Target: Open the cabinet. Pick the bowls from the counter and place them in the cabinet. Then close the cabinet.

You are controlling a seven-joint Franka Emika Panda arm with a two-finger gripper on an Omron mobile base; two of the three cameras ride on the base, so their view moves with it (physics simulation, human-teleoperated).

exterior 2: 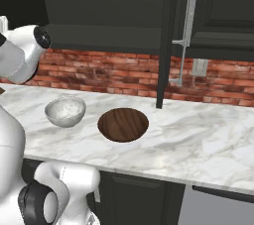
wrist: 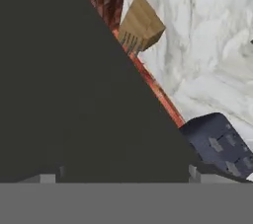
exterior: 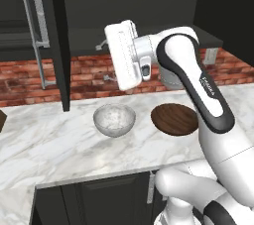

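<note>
My arm: it rises from the base in front of the tabletop and bends back over the two bowls, with the white hand block turned toward the cabinet's left door.
My fingers (wrist: 123,174): two small tips at the bottom of the hand view, set wide apart with nothing between them; a dark flat surface lies close in front of them.
Base cabinets (exterior 2: 144,196): dark doors below the tabletop's front edge, nearest to the base.
Tabletop (exterior: 54,144): white marble with grey veins and a thick pale edge, carrying both bowls.
Marble bowl (exterior: 114,119): deep, white-grey speckled, upright on the tabletop, left of the wooden one as I face the wall.
Wooden bowl (exterior: 174,119): wide, shallow, dark brown, upright, near the marble bowl but apart from it.
Brick wall strip (exterior 2: 119,74): red, running behind the tabletop beneath the cabinet.
Cabinet (exterior 2: 218,11): black, on the wall above the brick; both doors stand swung out toward me, edge-on, with a dark inner shelf between them.
Left door handle (exterior: 35,30): long silver bar, vertical, on the swung-out left door.
Right door handle (exterior 2: 186,26): long silver bar, vertical, on the right door.
Wooden block (wrist: 141,23): tan, with slots, standing on the marble by the brick in the hand view.
Dark appliance (wrist: 217,144): a dark blue-grey box on the marble, also against the brick.
</note>
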